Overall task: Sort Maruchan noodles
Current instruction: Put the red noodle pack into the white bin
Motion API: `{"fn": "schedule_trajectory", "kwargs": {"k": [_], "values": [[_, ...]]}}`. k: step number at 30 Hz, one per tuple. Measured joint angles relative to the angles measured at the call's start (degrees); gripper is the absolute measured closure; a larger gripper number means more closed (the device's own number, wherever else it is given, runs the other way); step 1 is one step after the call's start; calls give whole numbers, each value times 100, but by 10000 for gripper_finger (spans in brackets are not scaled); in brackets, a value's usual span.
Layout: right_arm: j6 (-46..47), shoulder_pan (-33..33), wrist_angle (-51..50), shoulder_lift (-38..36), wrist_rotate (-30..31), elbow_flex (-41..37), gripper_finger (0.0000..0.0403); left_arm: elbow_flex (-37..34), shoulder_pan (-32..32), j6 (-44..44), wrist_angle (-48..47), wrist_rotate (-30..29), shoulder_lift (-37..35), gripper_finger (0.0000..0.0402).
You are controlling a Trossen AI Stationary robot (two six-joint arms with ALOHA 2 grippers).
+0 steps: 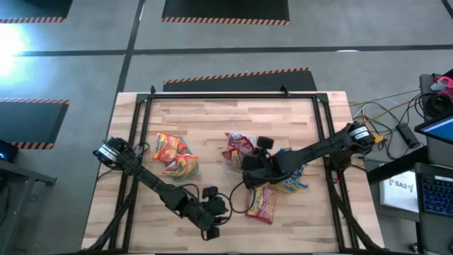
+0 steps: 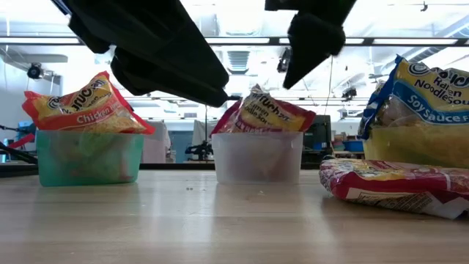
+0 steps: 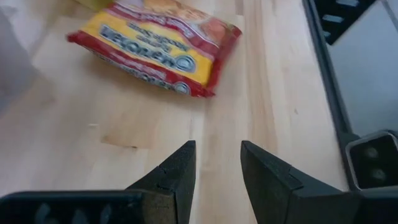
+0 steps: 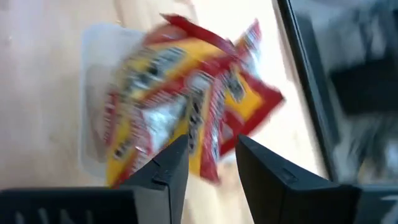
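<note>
The wooden surface [image 1: 212,120] lay mostly bare toward its far edge. The left end effector [image 1: 212,212] hovered near the front edge, fingers parted and gripping nothing, a red-yellow packet [image 3: 155,46] lying loose beyond it. The right end effector [image 4: 211,168] hung over the clear bin [image 2: 256,158] stuffed with red packets [image 4: 180,93], fingers apart and released. Orange packets [image 2: 84,103] filled the green bin [image 2: 88,158]; blue packets [image 2: 429,88] topped a yellow bin [image 2: 410,150].

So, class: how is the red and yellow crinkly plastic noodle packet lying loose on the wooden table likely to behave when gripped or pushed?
The red and yellow crinkly plastic noodle packet lies flat, so it probably slides rather than rolls. Its wrinkled film suggests that the edges flex while the noodle block inside stays fairly stiff. It looks light, and the glossy wrapper may slip.
</note>
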Motion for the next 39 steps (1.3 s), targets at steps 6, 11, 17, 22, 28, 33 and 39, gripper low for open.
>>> {"fn": "schedule_trajectory", "kwargs": {"k": [6, 11, 17, 22, 28, 33, 39], "values": [[1998, 59, -954, -7, -833, 441, 277, 0, 7, 4, -1, -488, 2, 292], [2974, 332, -803, -6, -1661, 533, 278, -10, 14, -107, 102, -1086, 94, 292], [4104, 1008, -670, 113, -1735, 485, 278, -11, 129, -124, 1005, -1002, 580, 292], [4803, 1526, -472, 312, -1734, 459, 277, -11, 280, -337, 1452, -999, 761, 292], [5057, 1918, -288, 768, -1945, 444, 277, -11, 381, -936, 1510, -1002, 763, 292], [5087, 2087, -302, 1211, -2275, 440, 278, -11, 392, -1439, 1576, -1009, 763, 292], [5080, 2181, -291, 1429, -2284, 440, 278, -11, 400, -1463, 1569, -1007, 763, 292]]}}
